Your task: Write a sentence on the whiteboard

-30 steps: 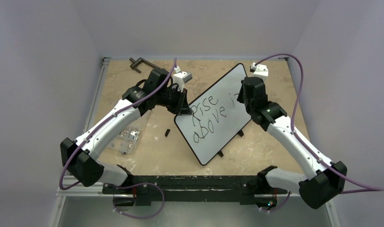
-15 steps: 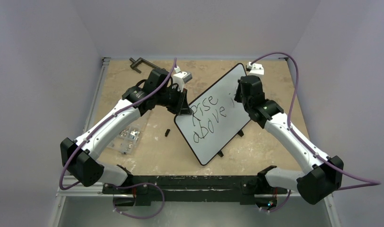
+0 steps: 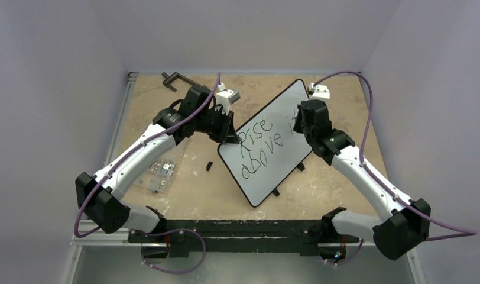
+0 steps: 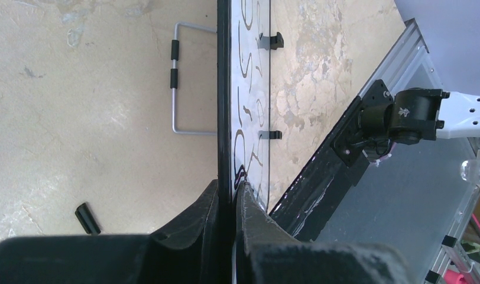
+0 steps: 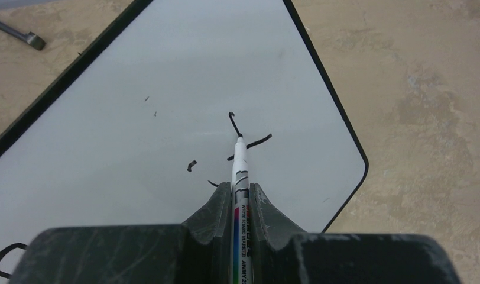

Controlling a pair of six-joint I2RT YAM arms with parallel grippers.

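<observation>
On the counter (image 3: 190, 198), the right tool (image 5: 239, 188), gripping a marker (image 5: 240, 160), has nudged left across the board (image 3: 261, 184), finishing the sentence's (image 3: 264, 147) third word; the left tool (image 4: 229, 188) clamps the board's edge.

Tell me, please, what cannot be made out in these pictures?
- Top view: the sentence ends under the right arm; its last letters are hidden.
- Left wrist view: the whiteboard is seen edge-on, so its words cannot be read.
- Right wrist view: the right gripper and the bottom edge hide part of the label on the marker.
- Top view: items on the clear sheet are too small.
</observation>
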